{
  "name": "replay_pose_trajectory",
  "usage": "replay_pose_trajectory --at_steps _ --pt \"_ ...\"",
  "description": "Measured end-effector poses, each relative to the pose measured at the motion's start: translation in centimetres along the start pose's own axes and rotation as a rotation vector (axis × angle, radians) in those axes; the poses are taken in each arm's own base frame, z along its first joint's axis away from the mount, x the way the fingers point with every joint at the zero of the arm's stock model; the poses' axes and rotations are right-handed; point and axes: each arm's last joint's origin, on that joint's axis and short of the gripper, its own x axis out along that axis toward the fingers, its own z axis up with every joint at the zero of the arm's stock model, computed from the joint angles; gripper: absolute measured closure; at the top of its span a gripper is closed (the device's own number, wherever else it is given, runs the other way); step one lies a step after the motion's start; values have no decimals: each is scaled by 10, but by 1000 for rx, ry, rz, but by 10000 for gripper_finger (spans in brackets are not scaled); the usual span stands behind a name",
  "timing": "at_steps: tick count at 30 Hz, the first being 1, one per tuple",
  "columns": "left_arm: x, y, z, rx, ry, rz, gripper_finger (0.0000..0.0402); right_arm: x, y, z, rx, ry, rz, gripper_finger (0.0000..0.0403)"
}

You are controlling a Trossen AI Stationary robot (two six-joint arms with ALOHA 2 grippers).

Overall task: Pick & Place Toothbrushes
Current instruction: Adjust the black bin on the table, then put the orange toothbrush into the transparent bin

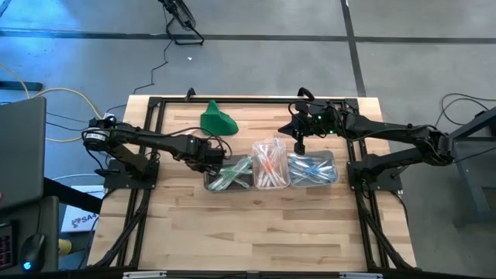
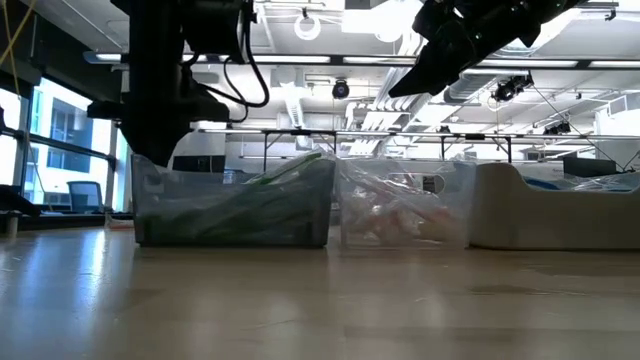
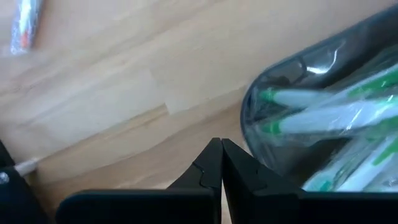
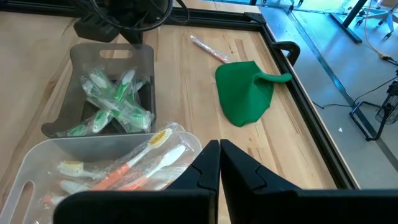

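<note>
Three tubs [image 1: 270,172] in a row from above, toothbrushes [image 1: 269,161] sorted green, orange, blue, mostly diagonal. Left gripper [image 1: 219,160] clenched, empty, beside green tub; right gripper [image 1: 299,146] clenched, empty, above. Right wrist: one stray brush [image 4: 210,48] near green cloth [image 4: 244,93], lying diagonal.

We see bright ceiling lamps backlighting the low view; beneath them the table [image 2: 320,310] shows glare, its near edge blurred.
</note>
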Motion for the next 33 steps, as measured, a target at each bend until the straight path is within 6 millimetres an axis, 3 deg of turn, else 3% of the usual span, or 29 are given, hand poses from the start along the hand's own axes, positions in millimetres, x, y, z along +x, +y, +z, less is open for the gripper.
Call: replay_pose_trajectory --at_steps 13,20,24,33 --pt "0 0 5 -6 -136 34 401 0 0 0 0 0 0 398" --pt "-10 16 4 -26 -126 104 401 0 0 -1 2 13 3 398" --pt "-21 23 5 55 -192 100 401 0 0 -1 2 14 3 398" --pt "-32 52 32 111 -222 122 401 0 0 -1 1 7 -1 398"
